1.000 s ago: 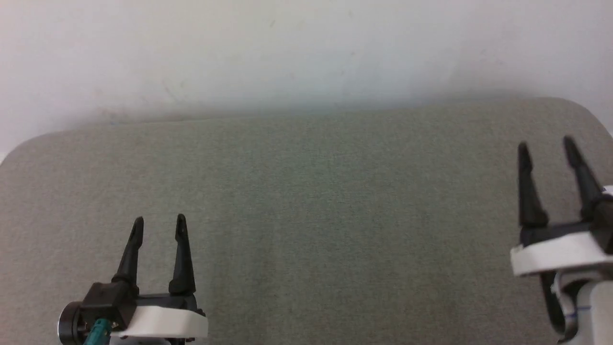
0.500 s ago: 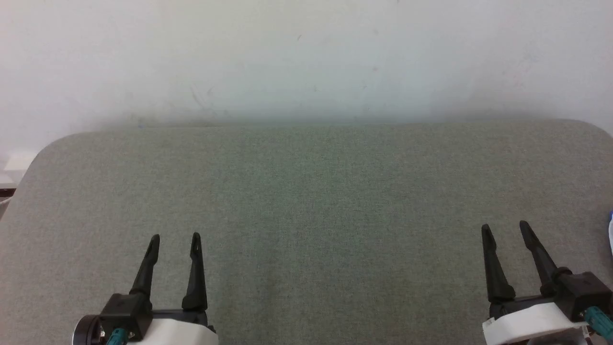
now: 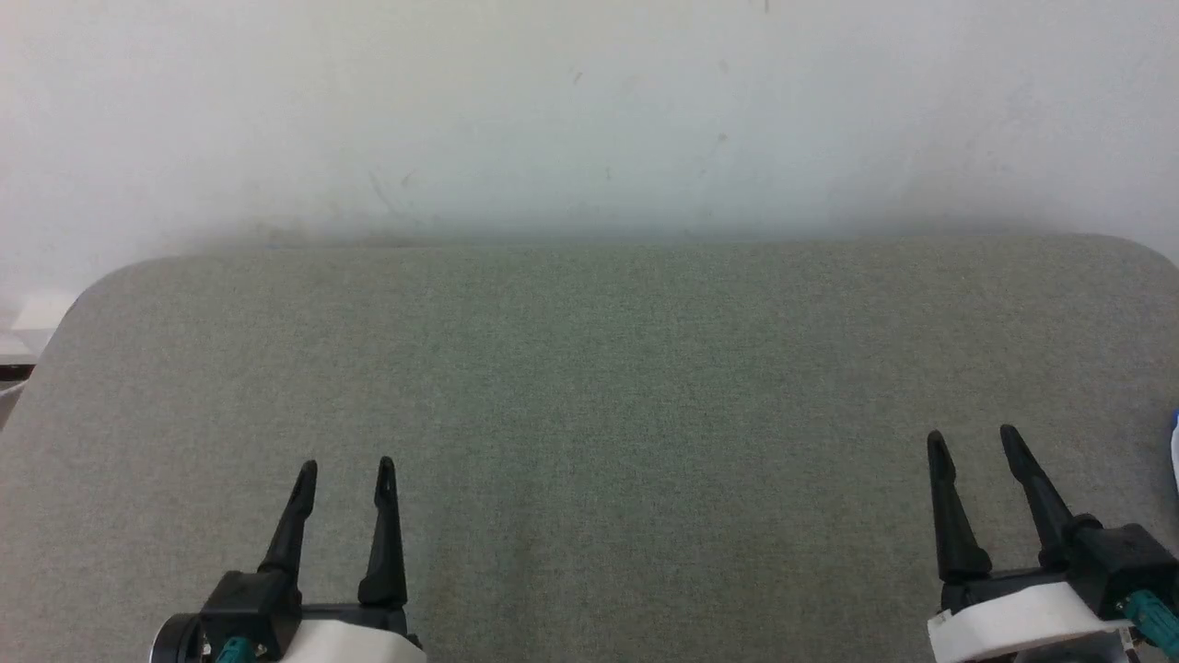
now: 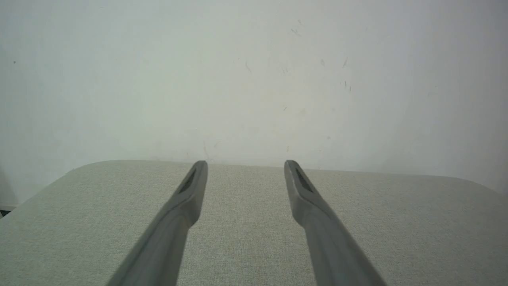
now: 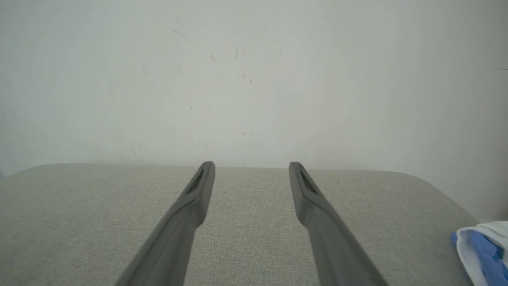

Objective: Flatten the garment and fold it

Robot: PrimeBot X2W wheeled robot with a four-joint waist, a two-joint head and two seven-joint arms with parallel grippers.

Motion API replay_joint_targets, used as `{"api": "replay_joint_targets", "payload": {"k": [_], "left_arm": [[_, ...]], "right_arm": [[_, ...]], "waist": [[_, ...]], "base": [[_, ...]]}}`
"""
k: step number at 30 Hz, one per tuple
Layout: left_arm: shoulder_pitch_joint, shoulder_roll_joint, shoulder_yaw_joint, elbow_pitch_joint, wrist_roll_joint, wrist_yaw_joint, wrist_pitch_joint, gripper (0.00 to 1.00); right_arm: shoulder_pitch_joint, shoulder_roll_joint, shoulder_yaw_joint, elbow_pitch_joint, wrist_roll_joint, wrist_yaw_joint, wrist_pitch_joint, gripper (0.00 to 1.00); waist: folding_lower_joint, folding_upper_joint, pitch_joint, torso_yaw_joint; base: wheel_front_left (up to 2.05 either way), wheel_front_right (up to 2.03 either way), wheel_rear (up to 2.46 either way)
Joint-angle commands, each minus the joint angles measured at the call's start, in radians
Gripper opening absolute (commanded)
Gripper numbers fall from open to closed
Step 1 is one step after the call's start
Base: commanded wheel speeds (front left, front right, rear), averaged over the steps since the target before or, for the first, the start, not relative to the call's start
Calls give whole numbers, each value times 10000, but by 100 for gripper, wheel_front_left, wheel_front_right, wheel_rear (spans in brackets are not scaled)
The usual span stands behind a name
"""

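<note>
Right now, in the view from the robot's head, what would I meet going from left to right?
The left gripper, black, two-pronged and open → a bare stretch of the grey-green cloth-covered table → the right gripper, likewise open → a sliver of the white-and-blue fabric garment at the right edge.

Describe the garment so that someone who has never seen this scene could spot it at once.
Start at the wide grey-green table against the white wall. Follow it to its right end, past the right hand, where the garment sits bunched by the edge. Its white cloth with bright blue patches stands out from the plain grey around.
</note>
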Motion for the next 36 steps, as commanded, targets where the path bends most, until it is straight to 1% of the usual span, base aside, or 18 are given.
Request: {"api": "replay_joint_targets", "payload": {"k": [1,8,9,36], "left_arm": [[55,-16,-32,45,13,63,12,100],[-31,-16,-141,-9,-92,71,12,100],[-5,0,-130,-19,-38,71,0,0],[-228,-2,-67,12,223,88,498,0]], "right_arm": [[-23,38,41,-17,24,-21,-47,100],[-13,39,52,-126,53,-21,-50,100],[0,0,44,-84,2,0,-6,0],[-165,1,134,-139,-186,-2,491,0]], "waist": [[0,0,0,20],[0,0,49,65],[0,0,50,64],[0,0,104,30]], "base": [[0,0,0],[0,0,0],[0,0,0],[0,0,0]]}}
